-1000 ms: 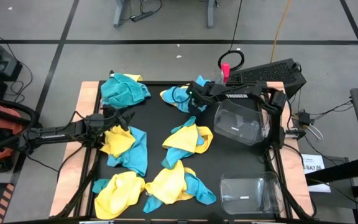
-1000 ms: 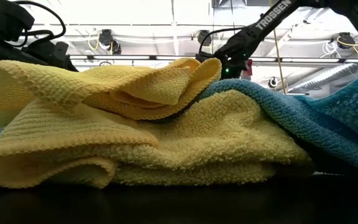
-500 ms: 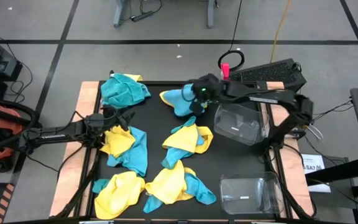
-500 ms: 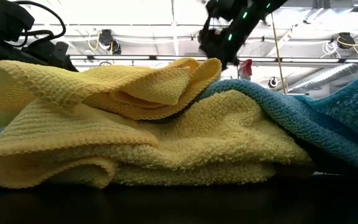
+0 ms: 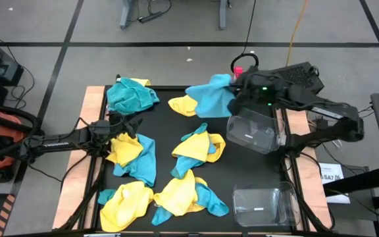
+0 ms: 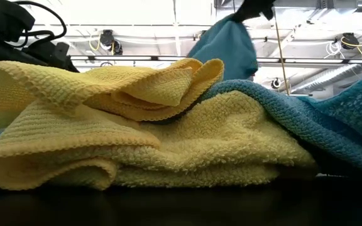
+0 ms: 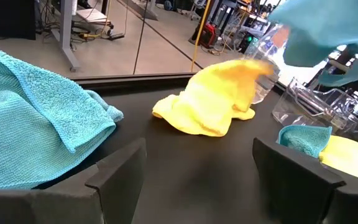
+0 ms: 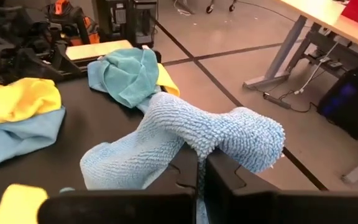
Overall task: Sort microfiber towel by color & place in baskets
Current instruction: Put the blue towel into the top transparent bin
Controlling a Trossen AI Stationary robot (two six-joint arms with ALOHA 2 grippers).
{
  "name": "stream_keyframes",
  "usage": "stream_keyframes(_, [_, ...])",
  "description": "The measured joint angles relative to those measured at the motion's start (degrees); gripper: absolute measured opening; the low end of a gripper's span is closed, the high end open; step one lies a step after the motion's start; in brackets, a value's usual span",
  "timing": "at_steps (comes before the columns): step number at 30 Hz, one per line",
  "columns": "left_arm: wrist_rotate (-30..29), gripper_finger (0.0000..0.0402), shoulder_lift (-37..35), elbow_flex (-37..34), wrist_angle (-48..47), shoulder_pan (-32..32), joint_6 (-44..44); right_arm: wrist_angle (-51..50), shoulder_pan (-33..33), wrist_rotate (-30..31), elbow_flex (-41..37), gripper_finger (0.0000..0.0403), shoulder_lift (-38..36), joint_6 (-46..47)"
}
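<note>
Near the front of the table, the two clear baskets [image 5: 260, 205] look empty, and yellow and blue towels [image 5: 176, 194] lie in mixed heaps, so nearly all sorting remains. Farther back, the right gripper [image 5: 234, 85] is clamped on a blue towel [image 5: 210, 97], lifted beside the farther basket [image 5: 254, 130]. The left gripper [image 5: 131, 124] waits, fingers spread, at the left.

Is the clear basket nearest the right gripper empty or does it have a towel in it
Empty: the basket shows only its white label; the blue towel hangs from the shut right gripper beside it.
</note>
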Motion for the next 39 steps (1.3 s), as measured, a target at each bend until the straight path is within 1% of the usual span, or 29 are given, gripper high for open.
stream_keyframes(7, [0.0,0.0299,0.01,0.01,0.0,0.0,0.0,-9.7,0.0,0.04,0.0,0.0,-8.69,1.52])
stream_keyframes(13, [0.0,0.0299,0.02,0.0,0.0,-0.01,0.01,-23.28,0.0,0.07,0.0,0.0,-14.05,4.02])
stream_keyframes(20, [0.0,0.0299,0.02,0.01,0.0,0.0,0.01,-38.56,0.0,0.4,0.0,0.0,-16.28,9.04])
stream_keyframes(24, [0.0,0.0299,0.0,0.0,0.0,0.01,0.01,-44.75,0.0,1.8,-0.24,0.0,-15.93,11.4])
stream_keyframes(27, [0.0,0.0299,0.02,0.0,0.0,-0.01,0.01,-45.45,0.0,1.69,-2.01,0.0,-15.91,12.08])
stream_keyframes(30, [0.0,0.0299,0.01,0.0,0.0,-0.01,-0.01,-44.59,0.0,0.79,-5.51,0.0,-15.89,12.14])
stream_keyframes(34, [0.0,0.0299,0.02,0.0,0.0,-0.01,0.01,-39.71,0.0,-2.73,-13.18,0.0,-15.87,11.64])
stream_keyframes(39, [0.02,0.0299,0.0,0.0,0.0,0.01,-0.01,-30.13,0.0,-7.15,-24.92,0.0,-15.65,11.0])
